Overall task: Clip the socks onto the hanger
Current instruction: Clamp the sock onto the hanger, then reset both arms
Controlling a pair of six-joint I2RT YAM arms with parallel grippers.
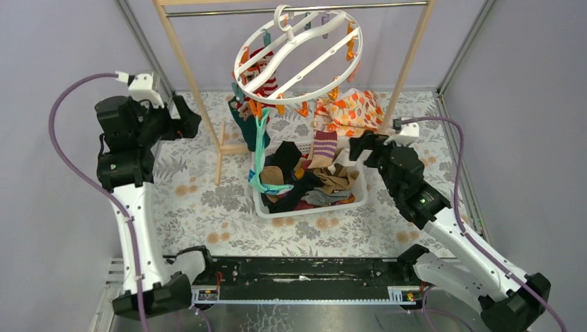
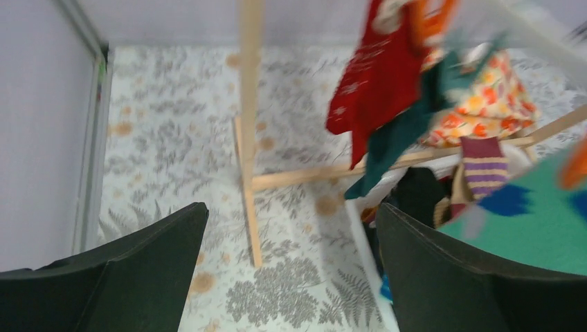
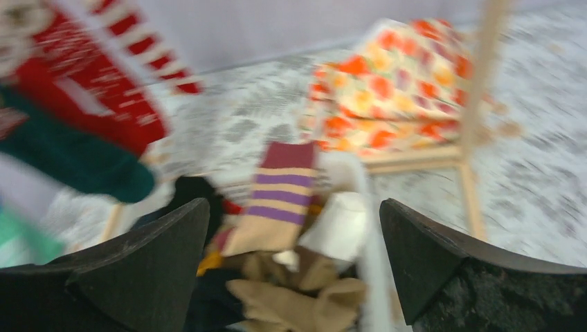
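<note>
Clearly the right gripper (image 1: 360,147) is the nearer one to the loose socks (image 1: 311,181). It hangs just beside the right rim of the white basket (image 1: 308,214), jaws spread wide and holding nothing. The pile lies to its left and a little below.

The maroon-striped sock (image 1: 324,147) drapes over the far rim, its long axis running from that rim down into the heap. In the right wrist view it sits almost directly between the 2 fingers. Tan socks (image 1: 339,178) lie just nearer.

The left gripper (image 1: 187,117) is raised well left of the basket, also open and empty, beside the left post of the wooden rack (image 1: 407,59).

The hanger (image 1: 291,40) hangs tilted from the rack's bar, above and beyond the basket. Red, striped and dark teal socks are clipped on its left side, and a light green sock (image 1: 261,149) trails down to the basket. Its right side looks freer for clipping, though the right post and the orange leaf-print cloth (image 1: 353,111) crowd that side.
</note>
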